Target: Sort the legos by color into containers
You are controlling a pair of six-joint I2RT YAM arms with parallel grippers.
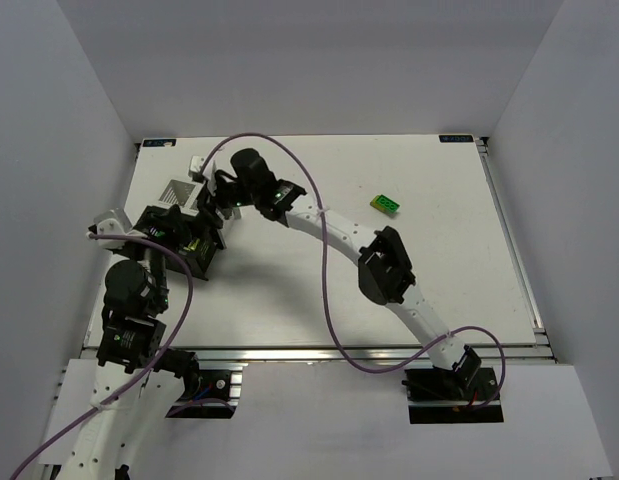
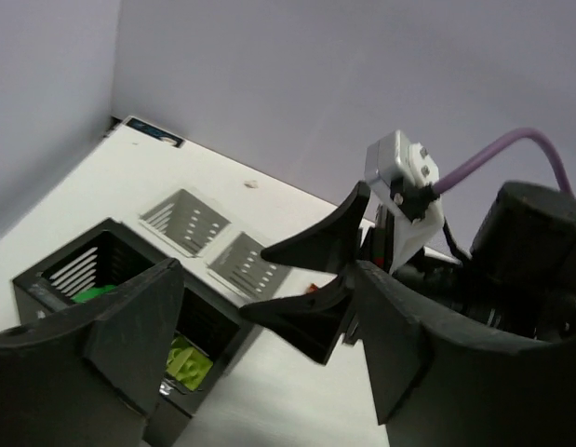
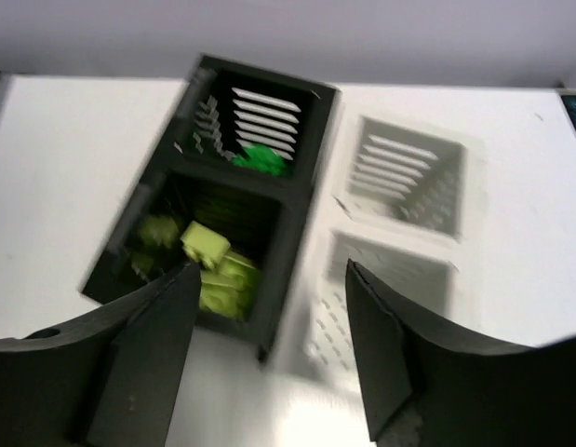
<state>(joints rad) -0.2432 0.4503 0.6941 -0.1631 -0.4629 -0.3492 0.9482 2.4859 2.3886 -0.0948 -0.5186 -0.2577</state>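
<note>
Mostly sorted: the black box [image 3: 297,219] holds lime bricks [image 3: 222,275] in its near cell and a dark green brick [image 3: 260,158] in the far one. The white box [image 3: 466,177] looks empty. 1 green brick [image 1: 386,204] lies loose on the surface [image 1: 449,280]. The left end effector [image 2: 266,270] and the right end effector [image 3: 271,270] both have their jaws apart and hold nothing.

A robotics lab test cell: a white table [image 1: 469,270] boxed in by plain pale walls [image 1: 59,150], with an aluminium rail [image 1: 309,352] along the frame's lower edge and two bolted-down arms [image 1: 389,270] trailing purple cable [image 1: 323,285].
</note>
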